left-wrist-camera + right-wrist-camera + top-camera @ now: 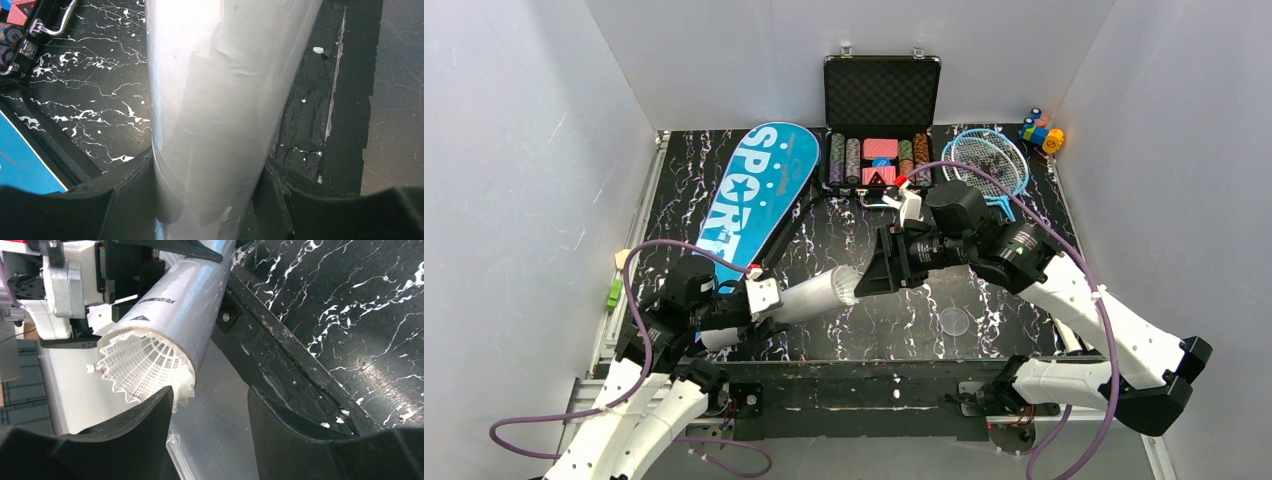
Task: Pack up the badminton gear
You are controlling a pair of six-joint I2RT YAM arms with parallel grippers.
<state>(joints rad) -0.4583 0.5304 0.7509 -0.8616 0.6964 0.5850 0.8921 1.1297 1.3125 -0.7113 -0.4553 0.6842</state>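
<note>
My left gripper point(769, 300) is shut on the long white tube point(814, 293) and holds it slanted above the table's front. The tube fills the left wrist view point(225, 75) between the black fingers point(125, 190). In the right wrist view the white shuttlecock point(142, 365) sits in the tube's point(185, 300) open mouth, its skirt sticking out. My right gripper point(210, 392) is open and empty right at that mouth, its left finger point(145, 425) touching the skirt; it also shows in the top view point(876, 268). The light-blue rackets point(989, 160) lie at the back right. The blue "SPORT" bag point(759, 190) lies at the back left.
An open black poker-chip case point(881, 120) stands at the back middle. Colourful toy blocks point(1041, 130) sit in the back right corner. A small clear round disc point(955, 321) lies on the black marbled table point(1024, 300) near the front right. Small blocks point(616, 290) sit at the left edge.
</note>
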